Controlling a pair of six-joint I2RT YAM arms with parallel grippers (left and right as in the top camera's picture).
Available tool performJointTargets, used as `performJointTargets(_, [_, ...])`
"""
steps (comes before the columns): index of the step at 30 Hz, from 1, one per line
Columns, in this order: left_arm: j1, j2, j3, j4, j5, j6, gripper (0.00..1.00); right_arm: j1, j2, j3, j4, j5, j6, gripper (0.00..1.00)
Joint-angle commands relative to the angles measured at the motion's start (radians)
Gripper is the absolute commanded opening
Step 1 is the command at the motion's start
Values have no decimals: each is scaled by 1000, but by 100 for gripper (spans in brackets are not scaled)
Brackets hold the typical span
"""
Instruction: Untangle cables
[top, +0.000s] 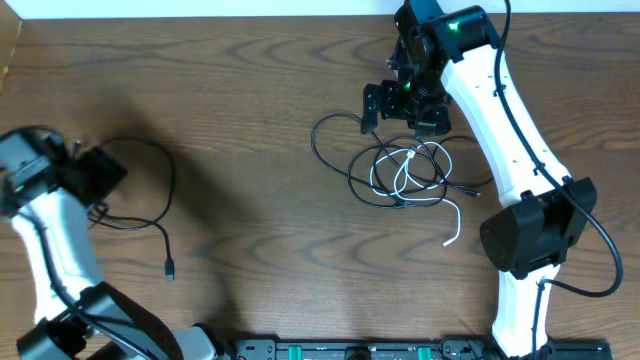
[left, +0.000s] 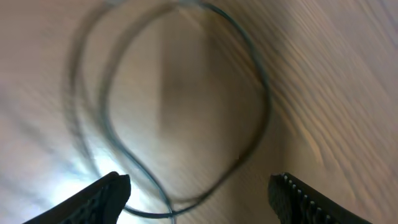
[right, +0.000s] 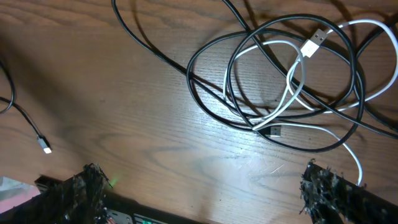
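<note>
At left gripper (left: 199, 186), jaws standing apart, straddling the separated black cable (left: 266, 99) looping just ahead on the tabletop (left: 348, 74). At right gripper (right: 202, 180), jaws gaping too, hovering with the tangle (right: 273, 129) lying ahead, probably lining up a pull.

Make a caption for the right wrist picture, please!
Open right gripper hovers over black cables tangled with a white cable.

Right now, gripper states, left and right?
Left gripper: open, empty, above black cable.
Right gripper: open, empty, above the tangled cables.
</note>
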Motion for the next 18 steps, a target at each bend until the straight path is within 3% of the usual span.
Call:
performJointTargets(1, [-95, 33, -15, -6, -21, 79, 76, 4, -32, 8, -3, 2, -12, 99])
performJointTargets(10, [-255, 129, -15, -3, -196, 81, 72, 5, -32, 8, -3, 2, -12, 99])
performJointTargets(16, [-274, 217, -15, -9, -325, 87, 71, 5, -32, 8, -3, 2, -12, 99])
performJointTargets(18, [-272, 249, -15, -8, -328, 86, 65, 5, -32, 8, -3, 2, -12, 99])
